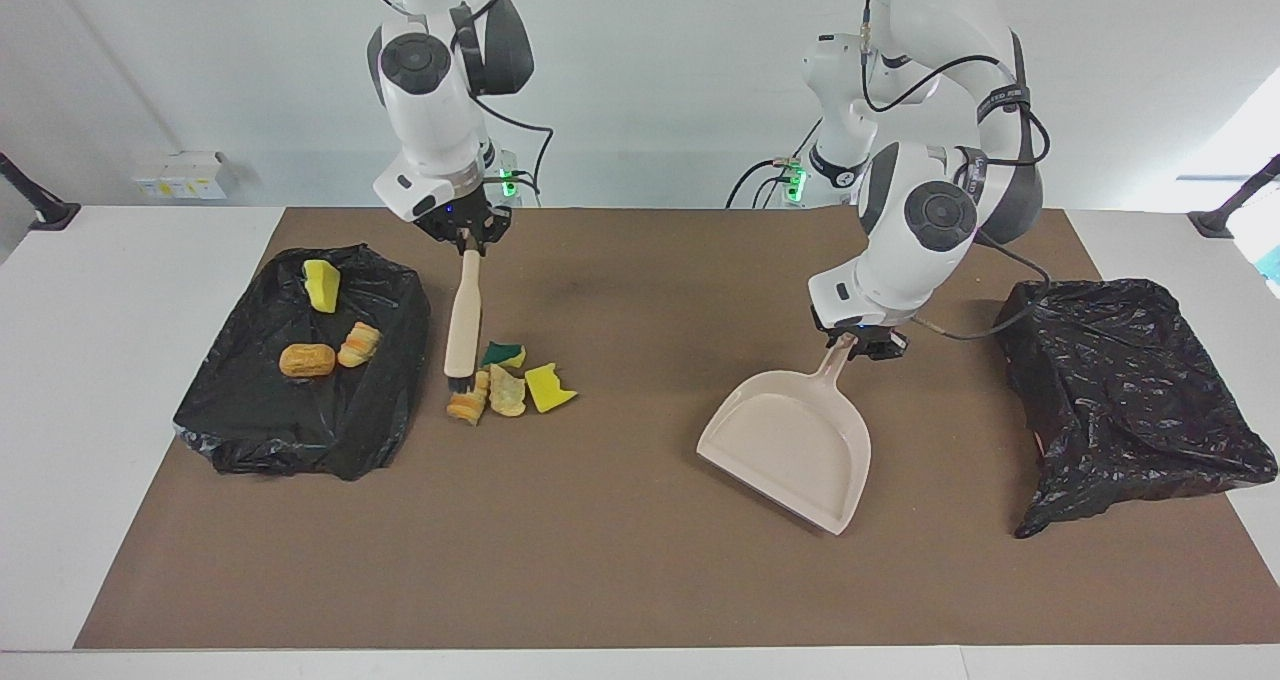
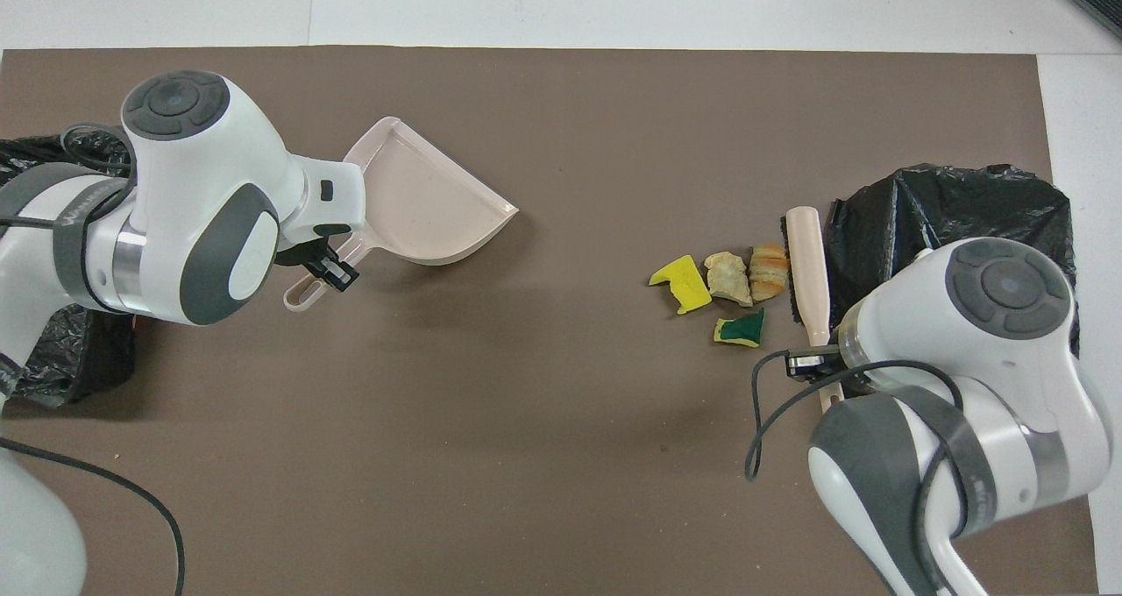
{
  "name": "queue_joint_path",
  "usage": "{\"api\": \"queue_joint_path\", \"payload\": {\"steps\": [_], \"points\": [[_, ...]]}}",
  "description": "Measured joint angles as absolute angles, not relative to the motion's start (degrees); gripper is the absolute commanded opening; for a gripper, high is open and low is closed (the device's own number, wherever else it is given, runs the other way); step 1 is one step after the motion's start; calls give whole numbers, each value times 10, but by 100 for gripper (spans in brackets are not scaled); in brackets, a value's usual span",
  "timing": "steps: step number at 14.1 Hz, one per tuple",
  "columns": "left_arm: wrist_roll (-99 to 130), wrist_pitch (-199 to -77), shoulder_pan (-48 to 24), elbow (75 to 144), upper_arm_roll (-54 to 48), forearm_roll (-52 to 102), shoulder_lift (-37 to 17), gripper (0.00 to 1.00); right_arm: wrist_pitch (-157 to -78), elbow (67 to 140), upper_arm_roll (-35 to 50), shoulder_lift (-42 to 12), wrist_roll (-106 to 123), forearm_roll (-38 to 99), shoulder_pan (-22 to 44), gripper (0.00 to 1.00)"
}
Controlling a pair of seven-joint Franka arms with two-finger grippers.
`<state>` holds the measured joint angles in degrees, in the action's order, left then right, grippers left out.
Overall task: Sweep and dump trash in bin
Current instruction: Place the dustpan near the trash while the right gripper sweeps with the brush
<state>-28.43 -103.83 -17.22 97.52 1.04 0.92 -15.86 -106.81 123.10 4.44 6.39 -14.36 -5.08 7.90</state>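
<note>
Trash [image 1: 508, 384] scraps bear no readable writing.

The right gripper [image 1: 466, 243], upper left of the facing view, points down, clamped. The left gripper [image 1: 858, 343], right of centre, hangs low, clamped too.

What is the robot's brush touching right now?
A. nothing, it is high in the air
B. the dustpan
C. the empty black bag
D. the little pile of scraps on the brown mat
A: the right gripper holds the brush up in the air near the loose scraps, beside the bag holding three pieces, well apart from the dustpan.
</note>
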Motion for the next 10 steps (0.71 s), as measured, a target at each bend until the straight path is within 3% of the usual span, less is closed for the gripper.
{"api": "queue_joint_path", "payload": {"steps": [5, 10], "points": [[-415, -1038, -162, 963, 7, 6, -165, 0, -1105, 1231, 50, -9, -142, -71, 69, 0], [-469, -1042, -208, 974, -1, -46, -165, 0, -1105, 1245, 54, -16, -144, -53, 94, 0]]}}
